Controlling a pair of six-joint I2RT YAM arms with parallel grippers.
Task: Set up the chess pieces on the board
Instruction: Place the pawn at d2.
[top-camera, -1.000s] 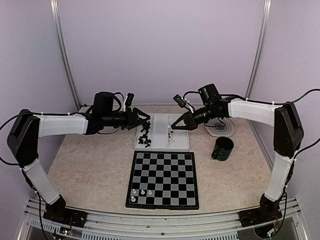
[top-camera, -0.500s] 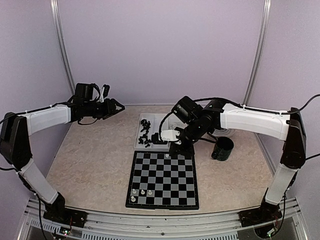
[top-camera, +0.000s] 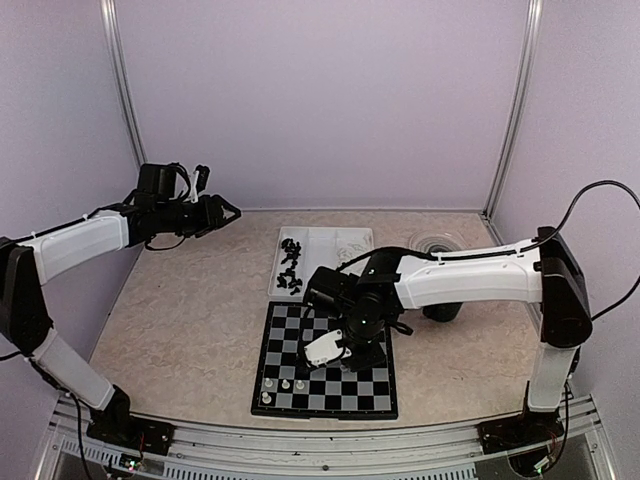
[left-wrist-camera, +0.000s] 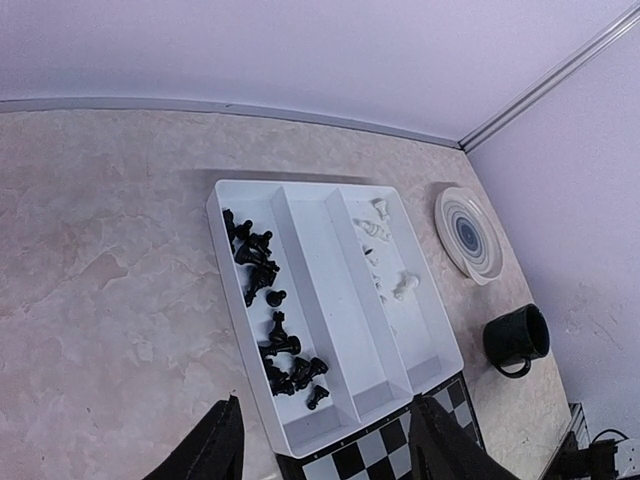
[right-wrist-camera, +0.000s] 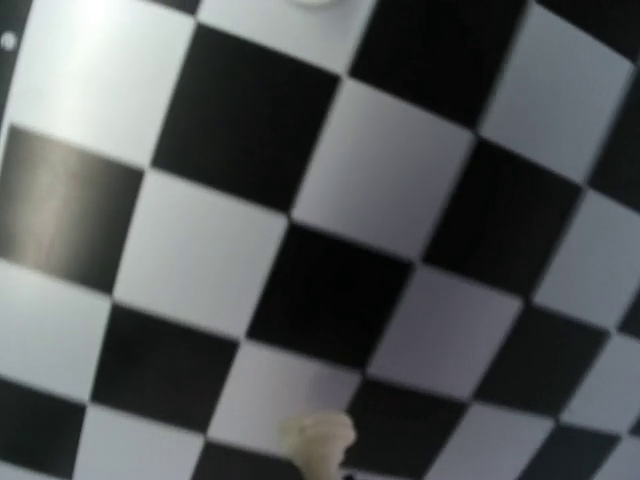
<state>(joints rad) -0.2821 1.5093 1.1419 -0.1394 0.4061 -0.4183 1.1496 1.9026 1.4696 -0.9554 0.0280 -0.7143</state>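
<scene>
The board (top-camera: 325, 358) lies at the front centre. Several white chess pieces (top-camera: 284, 384) stand in its near left corner. My right gripper (top-camera: 353, 357) points down over the board's middle. Close above the squares (right-wrist-camera: 380, 190), the right wrist view shows a white piece (right-wrist-camera: 318, 440) at the lower edge, with the gripper shut on it; the fingers themselves are out of frame. My left gripper (top-camera: 228, 212) hangs open and empty at the far left, its fingers (left-wrist-camera: 215, 448) framing the tray (left-wrist-camera: 350, 330). Black pieces (left-wrist-camera: 272, 305) fill the tray's left compartment and white pieces (left-wrist-camera: 388, 258) its right.
The white tray (top-camera: 352, 240) sits just behind the board. A striped plate (left-wrist-camera: 468, 232) lies right of the tray, and a black mug (left-wrist-camera: 515, 340) stands in front of the plate. In the top view my right arm partly covers the mug (top-camera: 441, 313).
My right gripper left the tray's white pieces and swung down over the middle of the board. My left arm drew back from the tray to the far left.
</scene>
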